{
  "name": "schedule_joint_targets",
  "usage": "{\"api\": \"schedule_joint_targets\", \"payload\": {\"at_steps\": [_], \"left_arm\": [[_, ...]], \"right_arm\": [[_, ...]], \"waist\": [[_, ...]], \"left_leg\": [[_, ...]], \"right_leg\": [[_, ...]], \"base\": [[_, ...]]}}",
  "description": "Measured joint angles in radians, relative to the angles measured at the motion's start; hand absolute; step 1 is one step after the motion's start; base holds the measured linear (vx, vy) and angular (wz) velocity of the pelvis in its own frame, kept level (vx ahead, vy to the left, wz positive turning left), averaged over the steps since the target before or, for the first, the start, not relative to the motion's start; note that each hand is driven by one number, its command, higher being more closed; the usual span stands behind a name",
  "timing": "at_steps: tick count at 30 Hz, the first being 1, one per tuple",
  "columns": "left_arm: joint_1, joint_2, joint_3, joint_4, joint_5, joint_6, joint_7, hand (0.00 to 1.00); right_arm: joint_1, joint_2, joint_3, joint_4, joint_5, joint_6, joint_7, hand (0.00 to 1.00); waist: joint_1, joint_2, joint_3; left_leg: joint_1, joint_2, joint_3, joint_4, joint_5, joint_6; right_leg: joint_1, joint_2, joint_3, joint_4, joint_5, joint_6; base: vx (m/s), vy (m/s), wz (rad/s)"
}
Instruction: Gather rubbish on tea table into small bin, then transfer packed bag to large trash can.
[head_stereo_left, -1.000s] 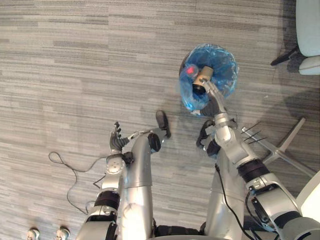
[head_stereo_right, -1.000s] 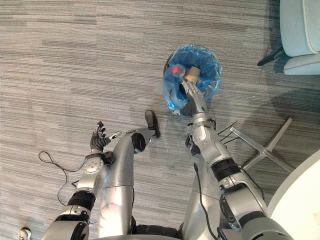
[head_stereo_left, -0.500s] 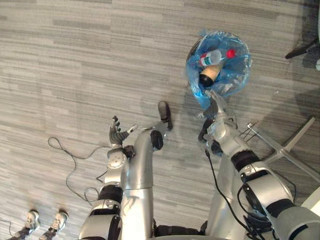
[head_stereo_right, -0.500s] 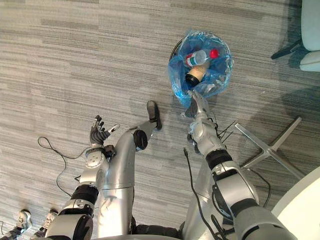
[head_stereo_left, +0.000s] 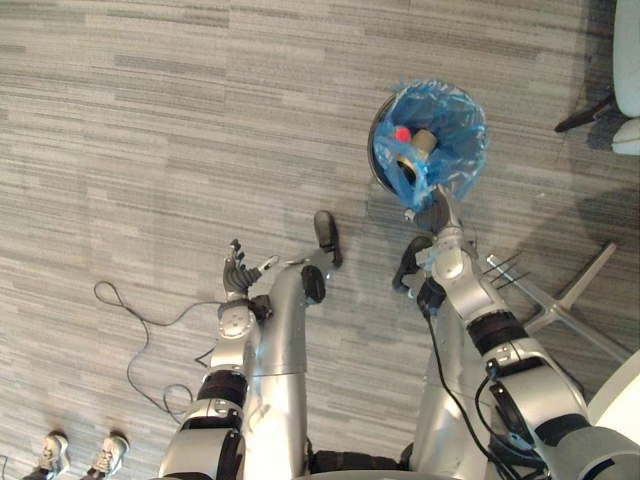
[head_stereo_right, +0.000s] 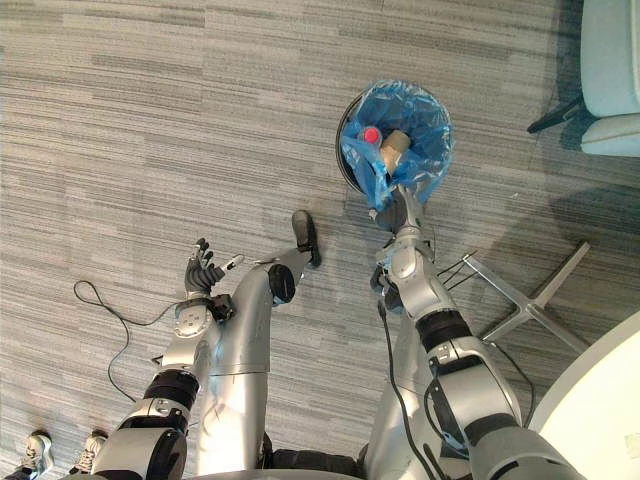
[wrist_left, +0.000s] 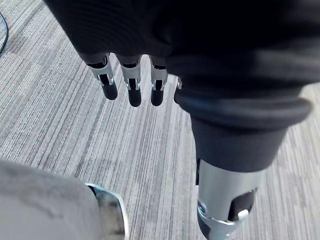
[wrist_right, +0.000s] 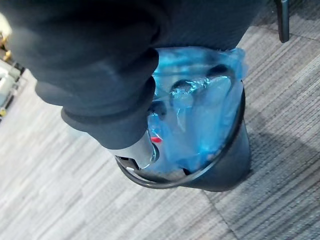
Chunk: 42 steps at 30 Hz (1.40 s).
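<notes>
Two silver-grey arms, smooth and rounded: the left arm and the right arm each carried black bands partway up. The left hand wore a dark ribbed cover over its back and wrist, and its silver fingers ended in dark tips. The right hand had the same dark cover.

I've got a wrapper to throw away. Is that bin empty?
Not empty. Inside the bin, its blue bag holds a red cap and a tan container.

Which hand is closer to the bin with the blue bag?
Right. The right hand is at the rim of the bin, against the blue bag; the left hand hangs open far aside, over carpet.
</notes>
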<state>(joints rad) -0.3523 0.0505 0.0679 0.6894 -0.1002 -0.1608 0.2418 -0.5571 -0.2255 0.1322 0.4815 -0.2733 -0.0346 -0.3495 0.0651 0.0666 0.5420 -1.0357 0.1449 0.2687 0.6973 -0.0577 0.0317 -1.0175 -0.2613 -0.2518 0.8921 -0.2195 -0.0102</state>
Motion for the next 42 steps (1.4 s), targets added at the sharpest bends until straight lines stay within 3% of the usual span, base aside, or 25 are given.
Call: {"api": "schedule_joint_targets", "payload": {"at_steps": [5, 10, 11, 15, 20, 25, 29, 30, 31, 32, 33, 35, 36, 37, 38, 39, 41, 42], "left_arm": [[0.132, 0.000, -0.040, -0.037, 0.035, 0.012, -0.025, 0.00], [0.260, 0.024, -0.072, -0.042, 0.077, 0.035, -0.042, 0.00], [0.288, 0.025, -0.088, -0.037, 0.084, 0.041, -0.047, 0.00], [0.345, 0.042, -0.141, 0.025, 0.118, 0.042, -0.051, 0.00], [0.389, 0.069, -0.153, 0.027, 0.152, 0.043, -0.067, 0.00], [0.446, 0.080, -0.148, -0.039, 0.151, 0.041, -0.067, 0.00], [0.447, 0.088, -0.138, -0.127, 0.148, 0.040, -0.066, 0.00], [0.449, 0.086, -0.123, -0.164, 0.140, 0.031, -0.066, 0.00], [0.446, 0.091, -0.107, -0.182, 0.137, 0.026, -0.065, 0.00], [0.447, 0.094, -0.102, -0.189, 0.133, 0.026, -0.065, 0.00], [0.456, 0.098, -0.096, -0.213, 0.130, 0.026, -0.065, 0.00], [0.476, 0.102, -0.096, -0.268, 0.130, 0.024, -0.064, 0.00], [0.497, 0.101, -0.095, -0.327, 0.130, 0.022, -0.064, 0.00], [0.513, 0.098, -0.088, -0.373, 0.130, 0.018, -0.063, 0.00], [0.518, 0.087, -0.075, -0.393, 0.129, 0.016, -0.062, 0.00], [0.540, 0.072, -0.074, -0.418, 0.124, 0.015, -0.063, 0.00], [0.581, 0.068, -0.078, -0.456, 0.108, 0.016, -0.063, 0.00], [0.604, 0.066, -0.099, -0.467, 0.100, 0.017, -0.065, 0.00]], "right_arm": [[0.198, 0.084, -0.011, -0.204, 0.137, -0.029, 0.024, 1.00], [0.382, 0.141, 0.035, -0.342, 0.216, -0.039, 0.077, 1.00], [0.425, 0.143, 0.044, -0.363, 0.229, -0.050, 0.095, 1.00], [0.480, 0.136, 0.067, -0.368, 0.231, -0.076, 0.145, 1.00], [0.492, 0.106, 0.043, -0.371, 0.231, -0.079, 0.182, 1.00], [0.463, 0.088, 0.034, -0.452, 0.231, -0.097, 0.200, 1.00], [0.432, 0.070, 0.033, -0.508, 0.223, -0.114, 0.197, 1.00], [0.415, 0.049, 0.035, -0.527, 0.223, -0.116, 0.195, 1.00], [0.410, 0.042, 0.044, -0.541, 0.224, -0.117, 0.194, 1.00], [0.411, 0.041, 0.047, -0.543, 0.224, -0.118, 0.194, 1.00], [0.408, 0.039, 0.048, -0.548, 0.224, -0.124, 0.195, 1.00], [0.403, 0.024, 0.059, -0.569, 0.224, -0.142, 0.195, 1.00], [0.377, -0.006, 0.076, -0.593, 0.224, -0.156, 0.196, 1.00], [0.342, -0.022, 0.078, -0.597, 0.224, -0.164, 0.196, 1.00], [0.314, -0.042, 0.071, -0.597, 0.225, -0.167, 0.194, 1.00], [0.308, -0.055, 0.069, -0.596, 0.228, -0.167, 0.186, 1.00], [0.306, -0.077, 0.067, -0.596, 0.232, -0.167, 0.177, 1.00], [0.297, -0.099, 0.064, -0.595, 0.233, -0.166, 0.176, 1.00]], "waist": [[-0.005, -0.027, -0.012], [-0.026, -0.105, -0.063], [-0.028, -0.117, -0.099], [-0.051, -0.119, -0.211], [-0.054, -0.116, -0.274], [-0.050, -0.114, -0.278], [-0.050, -0.115, -0.278], [-0.049, -0.106, -0.280], [-0.053, -0.108, -0.276], [-0.053, -0.108, -0.275], [-0.048, -0.108, -0.275], [-0.039, -0.111, -0.277], [-0.018, -0.109, -0.280], [0.003, -0.103, -0.286], [0.005, -0.071, -0.286], [0.007, -0.058, -0.292], [0.008, -0.056, -0.292], [0.009, -0.056, -0.291]], "left_leg": [[0.252, -0.003, 0.041, -0.126, 0.011, -0.016], [0.494, -0.020, 0.063, -0.268, 0.029, -0.036], [0.541, -0.025, 0.062, -0.306, 0.036, -0.035], [0.669, -0.047, 0.050, -0.432, 0.064, -0.049], [0.789, -0.063, 0.034, -0.511, 0.092, -0.034], [0.845, -0.059, 0.032, -0.522, 0.090, -0.034], [0.777, -0.043, 0.040, -0.449, 0.059, -0.020], [0.750, -0.016, 0.047, -0.432, 0.048, 0.000], [0.739, -0.013, 0.050, -0.406, 0.038, 0.015], [0.740, -0.017, 0.038, -0.394, 0.034, 0.019], [0.750, -0.030, 0.005, -0.379, 0.034, 0.019], [0.749, -0.051, -0.026, -0.372, 0.049, 0.012], [0.724, -0.065, -0.049, -0.377, 0.080, 0.008], [0.691, -0.068, -0.066, -0.402, 0.116, -0.005], [0.666, -0.053, -0.099, -0.441, 0.154, -0.025], [0.662, -0.052, -0.133, -0.508, 0.174, -0.054], [0.691, -0.056, -0.143, -0.621, 0.191, -0.094], [0.694, -0.053, -0.115, -0.656, 0.130, -0.175]], "right_leg": [[0.247, 0.018, -0.012, -0.136, 0.024, 0.006], [0.485, 0.044, -0.022, -0.284, 0.040, 0.027], [0.535, 0.053, -0.026, -0.326, 0.046, 0.033], [0.675, 0.083, -0.039, -0.475, 0.081, 0.046], [0.806, 0.106, -0.042, -0.592, 0.113, 0.053], [0.849, 0.139, 0.051, -0.673, 0.181, 0.056], [0.778, 0.150, 0.109, -0.666, 0.237, 0.072], [0.746, 0.159, 0.126, -0.638, 0.234, 0.102], [0.707, 0.147, 0.123, -0.410, 0.125, 0.072], [0.709, 0.142, 0.128, -0.299, 0.074, 0.081], [0.755, 0.145, 0.146, -0.152, -0.001, 0.122], [0.861, 0.165, 0.154, -0.140, -0.063, 0.141], [0.923, 0.188, 0.153, -0.259, -0.134, 0.080], [0.950, 0.208, 0.146, -0.371, -0.167, 0.035], [0.948, 0.237, 0.124, -0.429, -0.155, 0.027], [0.942, 0.267, 0.103, -0.467, -0.130, 0.011], [0.922, 0.277, 0.069, -0.471, -0.100, -0.011], [0.912, 0.263, 0.029, -0.474, -0.079, -0.030]], "base": [[0.05, -0.055, -0.07], [0.14, -0.058, -0.08], [0.15, -0.024, -0.06], [0.19, 0.009, -0.03], [0.14, 0.013, -0.04], [0.04, 0.004, -0.45], [-0.14, 0.071, -0.59], [-0.19, 0.013, -0.25], [-0.23, 0.015, -0.13], [-0.20, -0.004, 0.36], [-0.23, -0.042, 0.63], [-0.26, -0.064, 0.69], [-0.28, -0.071, 0.54], [-0.30, -0.075, 0.58], [-0.32, -0.080, 0.66], [-0.27, -0.072, 0.67], [-0.32, -0.112, 0.89], [-0.31, -0.103, 0.87]]}}
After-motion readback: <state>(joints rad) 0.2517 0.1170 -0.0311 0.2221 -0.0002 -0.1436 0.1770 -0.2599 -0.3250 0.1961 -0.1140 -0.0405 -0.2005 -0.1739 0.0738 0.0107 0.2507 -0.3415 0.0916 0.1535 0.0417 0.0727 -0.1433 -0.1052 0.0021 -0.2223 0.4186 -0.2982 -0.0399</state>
